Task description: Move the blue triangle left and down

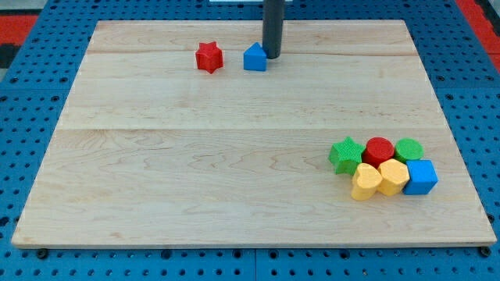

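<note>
Where my tip (272, 55) rests (upper board), blue triangle (255, 58) touches.

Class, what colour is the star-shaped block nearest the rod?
Red: the red star, clear in the camera view.

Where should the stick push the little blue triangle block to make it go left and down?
No gripping here, only pushing. Press my tip on the blue triangle at its upper-right side, where it already sits, probably touching. Pushing from there should drive it toward the view's bottom-left. The red star sits close on its left, so aim more downward.
</note>
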### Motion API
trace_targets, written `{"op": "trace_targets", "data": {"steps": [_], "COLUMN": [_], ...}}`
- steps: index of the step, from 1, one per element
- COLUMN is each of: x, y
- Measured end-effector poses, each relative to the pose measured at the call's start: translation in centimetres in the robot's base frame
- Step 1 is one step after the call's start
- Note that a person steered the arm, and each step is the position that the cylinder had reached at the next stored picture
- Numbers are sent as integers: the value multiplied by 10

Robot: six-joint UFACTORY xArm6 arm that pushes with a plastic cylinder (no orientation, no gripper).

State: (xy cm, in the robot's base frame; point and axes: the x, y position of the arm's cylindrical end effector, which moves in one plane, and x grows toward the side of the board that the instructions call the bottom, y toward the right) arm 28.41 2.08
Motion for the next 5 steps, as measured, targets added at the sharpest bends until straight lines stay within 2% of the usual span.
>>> {"op": "trace_targets", "data": {"steps": [2,4,5], "x": [16,76,126], "y": [-81,-126,-134]}}
